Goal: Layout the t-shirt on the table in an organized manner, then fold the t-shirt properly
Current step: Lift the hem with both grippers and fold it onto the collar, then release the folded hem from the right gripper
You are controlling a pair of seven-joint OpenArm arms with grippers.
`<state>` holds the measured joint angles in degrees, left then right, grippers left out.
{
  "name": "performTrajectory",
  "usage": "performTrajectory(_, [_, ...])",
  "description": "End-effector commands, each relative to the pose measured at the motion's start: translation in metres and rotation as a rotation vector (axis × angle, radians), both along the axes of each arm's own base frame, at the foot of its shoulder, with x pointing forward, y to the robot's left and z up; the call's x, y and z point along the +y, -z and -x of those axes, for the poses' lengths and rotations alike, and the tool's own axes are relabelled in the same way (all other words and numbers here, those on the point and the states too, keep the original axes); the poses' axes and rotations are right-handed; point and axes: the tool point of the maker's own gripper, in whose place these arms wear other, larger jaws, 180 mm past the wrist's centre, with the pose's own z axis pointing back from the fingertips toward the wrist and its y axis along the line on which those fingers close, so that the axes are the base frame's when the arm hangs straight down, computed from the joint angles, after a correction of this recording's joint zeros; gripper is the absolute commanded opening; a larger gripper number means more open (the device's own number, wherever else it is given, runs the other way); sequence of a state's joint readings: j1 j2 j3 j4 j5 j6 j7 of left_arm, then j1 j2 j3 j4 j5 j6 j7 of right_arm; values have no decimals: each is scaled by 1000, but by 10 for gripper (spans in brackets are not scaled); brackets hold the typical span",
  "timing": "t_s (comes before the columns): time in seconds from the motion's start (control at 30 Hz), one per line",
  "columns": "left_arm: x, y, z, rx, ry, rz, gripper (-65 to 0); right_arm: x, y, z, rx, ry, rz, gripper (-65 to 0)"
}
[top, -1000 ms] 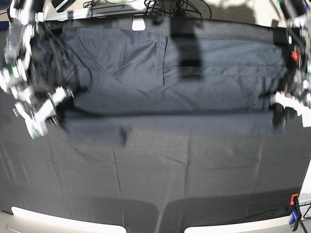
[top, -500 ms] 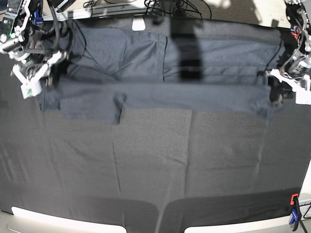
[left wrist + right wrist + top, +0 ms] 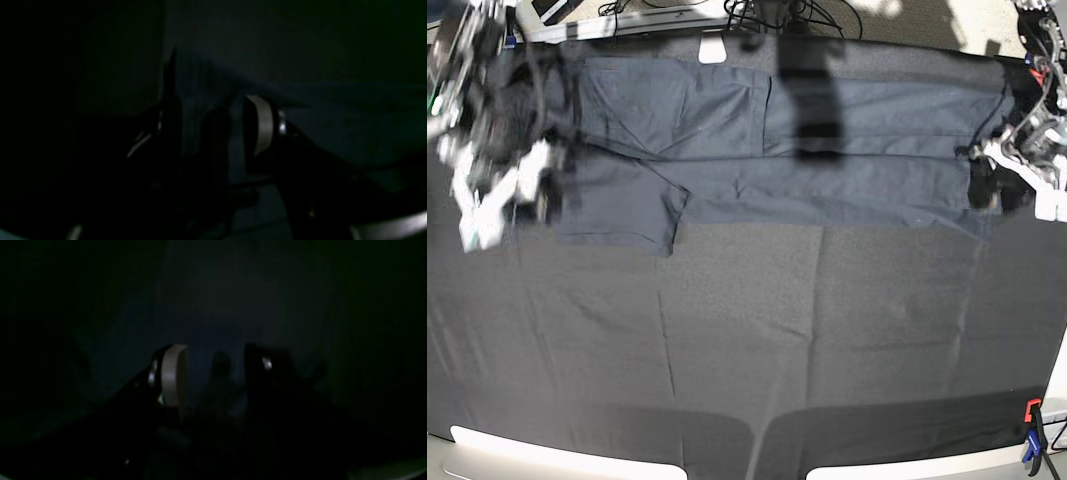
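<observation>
You have in front of you the table (image 3: 757,350), wide and covered with a matte black cloth that has straight creases; its near and middle part is bare. Along the far edge lies the t-shirt (image 3: 767,150), dark navy-grey, spread as a long band from left to right, with its near edge folded over onto itself and one sleeve (image 3: 617,210) sticking out toward you at the left. On the right side of the scene your left gripper (image 3: 987,185) stands at the right end of the shirt; in its wrist view (image 3: 213,133) the jaws are apart, with dark fabric between them, but that view is too dark to tell you if they touch it. On the left side your right gripper (image 3: 512,195) is blurred, at the left end of the shirt; its wrist view (image 3: 213,370) shows the jaws wide, nothing pinched. At the near right corner you see a small red and blue clamp (image 3: 1032,440).
</observation>
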<state>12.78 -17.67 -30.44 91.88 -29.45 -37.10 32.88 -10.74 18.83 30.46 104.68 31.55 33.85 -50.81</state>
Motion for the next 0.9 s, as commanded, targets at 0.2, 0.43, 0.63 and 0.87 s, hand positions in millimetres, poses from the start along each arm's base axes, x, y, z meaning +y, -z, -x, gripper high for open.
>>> performTrajectory(0.2, [-3,-41,-13,-122,27,-35,-372,-21,-2,-41,-18,76,-75,-381])
performTrajectory(0.43, [-3,-41,-13,-123,27,-35,-373,-26,40,-61,120,108,-133,-381])
performTrajectory(0.63, [-3,-41,-13,-123,27,-35,-373,-5,84,-70,295,43,-103,-382])
performTrajectory(0.87, [-3,-41,-13,-122,27,-36,-373,13,87,-77,353,-31,-46,-576])
